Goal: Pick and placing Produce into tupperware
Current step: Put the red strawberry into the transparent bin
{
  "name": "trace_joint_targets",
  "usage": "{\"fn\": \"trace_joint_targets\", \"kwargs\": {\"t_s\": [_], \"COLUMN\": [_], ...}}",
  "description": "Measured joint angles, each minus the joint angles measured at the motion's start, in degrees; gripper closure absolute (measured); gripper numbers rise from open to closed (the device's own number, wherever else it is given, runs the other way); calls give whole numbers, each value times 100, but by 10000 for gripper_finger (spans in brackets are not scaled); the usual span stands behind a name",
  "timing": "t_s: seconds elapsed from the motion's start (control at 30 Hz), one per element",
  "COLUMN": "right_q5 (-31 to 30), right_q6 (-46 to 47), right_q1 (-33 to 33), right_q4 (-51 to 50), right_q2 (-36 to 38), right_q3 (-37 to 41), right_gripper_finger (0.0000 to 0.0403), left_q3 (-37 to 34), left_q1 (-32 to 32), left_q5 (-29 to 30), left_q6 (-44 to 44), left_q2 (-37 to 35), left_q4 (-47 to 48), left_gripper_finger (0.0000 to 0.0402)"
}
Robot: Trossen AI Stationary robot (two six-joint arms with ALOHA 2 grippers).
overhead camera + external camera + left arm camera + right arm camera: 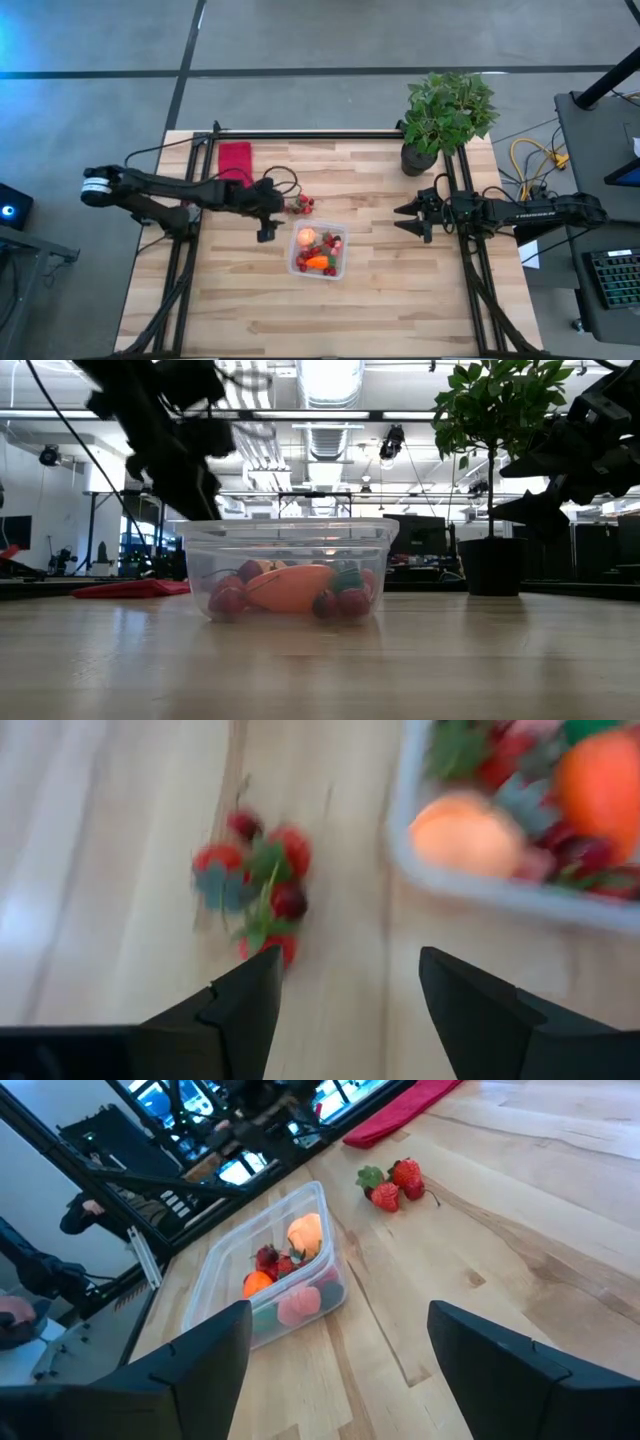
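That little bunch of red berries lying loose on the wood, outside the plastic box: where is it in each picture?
High view: red berries, centre, up-left of the tupperware.
Low view: not visible.
Left wrist view: left-centre, beside the tupperware.
Right wrist view: upper centre-right, beyond the tupperware.
Shared landmark: the tupperware.

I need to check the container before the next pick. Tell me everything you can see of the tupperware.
The tupperware is a small, clear plastic tub, squarish with rounded corners and a thicker rim, lidless. It stands upright on the wooden table, near the middle. Inside lie an orange carrot with a green top, a pale orange round fruit and red berries. More berries lie outside it on the table. Neither gripper touches it.
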State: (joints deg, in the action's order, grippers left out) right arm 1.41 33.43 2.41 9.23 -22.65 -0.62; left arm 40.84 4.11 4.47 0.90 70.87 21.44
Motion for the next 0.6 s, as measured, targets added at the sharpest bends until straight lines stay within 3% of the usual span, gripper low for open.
{"fn": "trace_joint_targets", "kwargs": {"t_s": [0.2,0.6], "right_q5": [0,0], "right_q6": [0,0], "right_q1": [1,1], "right_q4": [0,0], "right_q2": [0,0], "right_q3": [2,0], "right_gripper_finger": [106,111], "left_q3": [67,155], "left_q1": [602,777], "left_q5": [-383,-417], "left_q6": [88,702], "left_q2": [600,1216], "left_q4": [-42,-150], "left_gripper_finger": [181,181]}}
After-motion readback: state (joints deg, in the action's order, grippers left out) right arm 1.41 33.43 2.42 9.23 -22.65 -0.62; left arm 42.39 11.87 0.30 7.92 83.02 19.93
